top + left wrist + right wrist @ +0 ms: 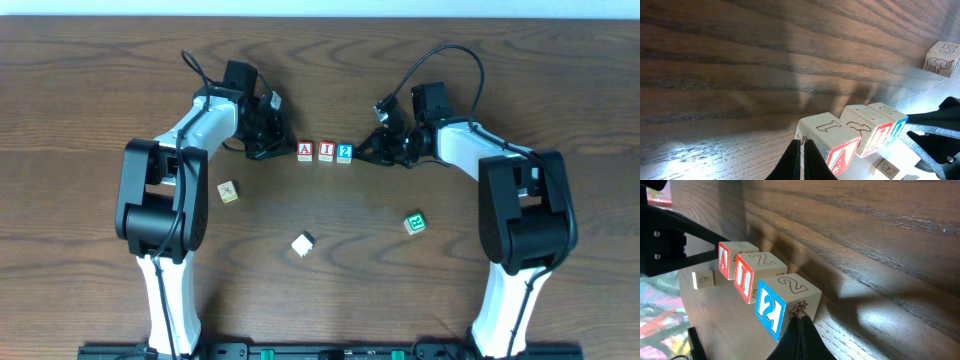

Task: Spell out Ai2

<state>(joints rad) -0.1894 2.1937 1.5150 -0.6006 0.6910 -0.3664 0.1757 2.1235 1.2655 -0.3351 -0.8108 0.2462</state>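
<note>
On the grained wood table (100,80), three smooth pale cubes (326,151) abreast; left jaws, right jaws pressed together.

A block (732,255), I block (757,270) and 2 block (790,297) stand in a row beside the closed tool (800,330).

Overhead: fixed high above the table (320,40), looking straight down, wide, with the block row (324,152) small at upper centre of frame. Left wrist: low and very near the wood, tilted, facing along the row from its A end, left gripper (801,157) at bottom centre, row at lower right. Right wrist: equally low and near, facing back from the 2 end, right gripper (800,337) at bottom centre, row at centre left. Shared by all three: the block row, each wrist view also catching the other gripper at a frame edge
</note>
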